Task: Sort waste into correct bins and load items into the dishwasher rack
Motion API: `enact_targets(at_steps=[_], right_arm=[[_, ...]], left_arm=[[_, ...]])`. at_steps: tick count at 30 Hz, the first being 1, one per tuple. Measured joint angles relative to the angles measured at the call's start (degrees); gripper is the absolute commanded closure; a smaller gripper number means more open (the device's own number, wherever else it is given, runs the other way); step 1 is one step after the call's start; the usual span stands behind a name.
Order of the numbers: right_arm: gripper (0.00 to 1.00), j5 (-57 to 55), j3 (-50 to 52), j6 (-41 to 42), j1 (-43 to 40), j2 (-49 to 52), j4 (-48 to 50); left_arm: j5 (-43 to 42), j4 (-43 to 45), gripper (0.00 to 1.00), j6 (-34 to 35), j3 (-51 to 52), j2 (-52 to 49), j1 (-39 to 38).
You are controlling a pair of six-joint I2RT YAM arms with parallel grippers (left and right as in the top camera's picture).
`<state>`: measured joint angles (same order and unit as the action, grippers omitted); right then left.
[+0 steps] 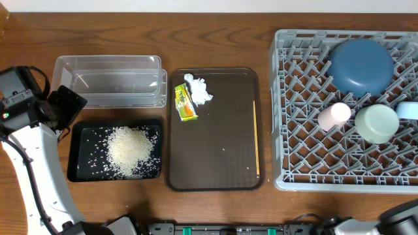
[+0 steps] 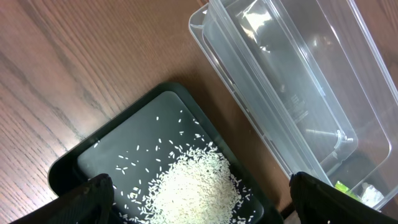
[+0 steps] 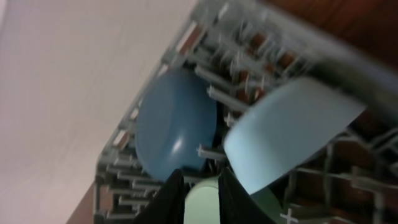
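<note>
The crumpled white tissue (image 1: pixel 199 90) and the snack wrapper (image 1: pixel 185 102) are lying against each other in the top-left corner of the brown serving tray (image 1: pixel 215 147). Both are looking very light and soft, so a pinch from above into the bulk should be enough, though the glossy wrapper is likely the more slippery. The wooden chopstick (image 1: pixel 256 137) is lying flat along the tray's right rim. It is stiff, thin and low, probably wanting a grasp across its middle, with the raised rim crowding one finger.

The clear tub (image 1: pixel 108 79) is sitting just left of the serving tray with nothing in it. Below it the black tray (image 1: pixel 73 163) is carrying the rice heap (image 1: pixel 130 151). The left gripper (image 2: pixel 214 202) is hanging by that tray's upper-left corner, fingers spread wide and carrying nothing.

The dishwasher rack (image 1: pixel 281 183) is holding the large blue bowl (image 1: pixel 360 65), pink cup (image 1: pixel 334 115), mint-green bowl (image 1: pixel 377 123) and light-blue bowl (image 1: pixel 408 109). The right gripper (image 3: pixel 202 202) is pointing at them, fingers only narrowly parted and empty.
</note>
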<state>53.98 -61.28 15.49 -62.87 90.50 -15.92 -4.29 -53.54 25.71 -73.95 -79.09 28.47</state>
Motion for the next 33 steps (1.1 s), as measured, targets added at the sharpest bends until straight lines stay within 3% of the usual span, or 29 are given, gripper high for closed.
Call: enact_targets(at_steps=[4, 9, 19, 33], right_arm=[[0.73, -4.92, 0.00, 1.64, 0.15, -6.97, -0.11], [0.98, -11.43, -0.04, 2.03, 3.74, -9.33, 0.11], [0.99, -32.83, -0.94, -2.29, 21.00, -2.32, 4.15], [0.99, -46.62, -5.20, -6.75, 23.56, 6.16, -0.28]], left_arm=[[0.00, 0.00, 0.07, 0.00, 0.00, 0.00, 0.00], [0.00, 0.00, 0.07, 0.00, 0.00, 0.00, 0.00], [0.00, 0.00, 0.07, 0.00, 0.00, 0.00, 0.00], [0.00, 0.02, 0.07, 0.00, 0.00, 0.00, 0.00]])
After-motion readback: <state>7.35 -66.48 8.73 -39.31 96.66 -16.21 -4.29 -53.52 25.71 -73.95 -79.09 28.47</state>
